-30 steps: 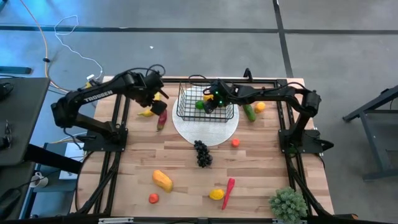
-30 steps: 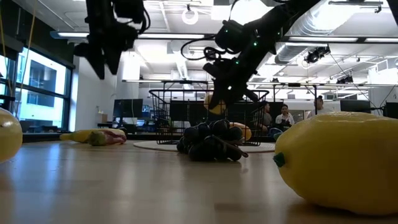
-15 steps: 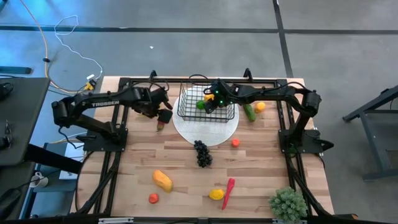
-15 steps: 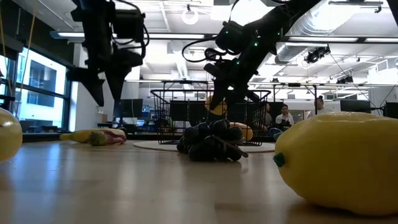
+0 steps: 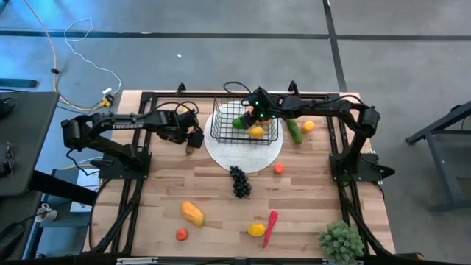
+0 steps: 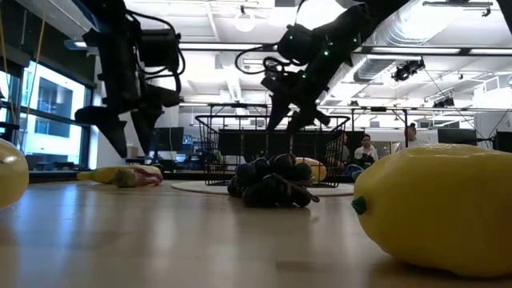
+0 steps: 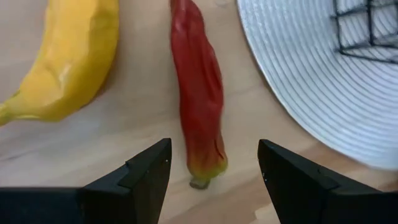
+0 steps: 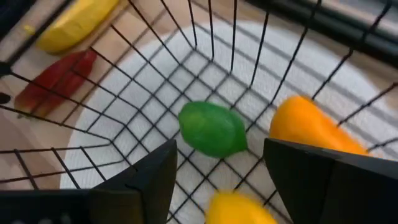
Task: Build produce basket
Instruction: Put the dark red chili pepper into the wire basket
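Note:
The black wire basket (image 5: 245, 125) stands on the round white plate (image 5: 243, 154). It holds a green fruit (image 8: 211, 129), an orange one (image 8: 308, 127) and a yellow one (image 5: 255, 132). My right gripper (image 5: 255, 110) hangs open above the basket's inside (image 8: 221, 146). My left gripper (image 5: 193, 137) is open and low over a red chili (image 7: 198, 87); its fingers stand on either side of the chili's stem end without touching. A yellow banana (image 7: 71, 56) lies on the wood beside the chili.
On the near half of the table lie dark grapes (image 5: 239, 180), a small tomato (image 5: 279, 168), an orange-yellow piece (image 5: 193, 213), a red fruit (image 5: 181, 235), a lemon (image 5: 256, 230) and a second chili (image 5: 271, 227). Cucumber (image 5: 295, 132) and orange (image 5: 307, 126) lie right of the basket. A green bushy plant (image 5: 341, 240) stands at the near right corner.
My left gripper has come down and toward the table's right, from above the banana to just over the red chili. My right gripper has opened over the basket, and a yellow fruit now lies in the basket below it.

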You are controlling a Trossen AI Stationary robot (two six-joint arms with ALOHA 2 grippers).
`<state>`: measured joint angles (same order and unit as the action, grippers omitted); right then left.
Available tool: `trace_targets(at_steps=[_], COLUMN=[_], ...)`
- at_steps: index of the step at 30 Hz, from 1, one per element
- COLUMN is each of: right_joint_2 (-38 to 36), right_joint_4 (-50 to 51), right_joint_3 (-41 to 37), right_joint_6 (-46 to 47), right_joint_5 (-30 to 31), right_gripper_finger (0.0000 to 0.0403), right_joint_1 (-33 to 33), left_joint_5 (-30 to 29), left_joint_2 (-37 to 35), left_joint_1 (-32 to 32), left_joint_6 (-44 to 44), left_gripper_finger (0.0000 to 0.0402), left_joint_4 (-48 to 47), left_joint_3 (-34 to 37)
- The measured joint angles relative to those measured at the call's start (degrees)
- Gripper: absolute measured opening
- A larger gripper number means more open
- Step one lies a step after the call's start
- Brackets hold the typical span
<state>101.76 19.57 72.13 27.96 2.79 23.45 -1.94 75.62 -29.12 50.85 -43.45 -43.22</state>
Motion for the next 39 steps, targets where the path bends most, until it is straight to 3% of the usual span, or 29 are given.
trace_targets(at_steps=[16,20,30,39], right_joint_2=[-0.1,-0.1,-0.1,-0.7], right_joint_4=[7.3,9.1,13.1,15.9], right_joint_3=[10.4,12.4,14.5,14.5], right_joint_6=[-7.2,-7.7,-9.0,-10.5], right_joint_5=[0.2,1.2,3.5,5.3], right_gripper_finger=[0.0222,0.0222,0.0222,0.0222], right_joint_1=[0.7,0.7,0.9,0.9], left_joint_5=[-3.5,-3.6,-2.4,1.1], left_joint_2=[6.7,8.2,9.2,4.8], left_joint_1=[-0.1,-0.1,-0.1,-0.1], left_joint_6=[0.1,-0.1,-2.0,-1.9], left_gripper_finger=[0.0224,0.0196,0.0074,0.0067], left_joint_4=[7.8,7.9,10.0,10.1], left_joint_3=[3.4,3.4,3.3,3.3])
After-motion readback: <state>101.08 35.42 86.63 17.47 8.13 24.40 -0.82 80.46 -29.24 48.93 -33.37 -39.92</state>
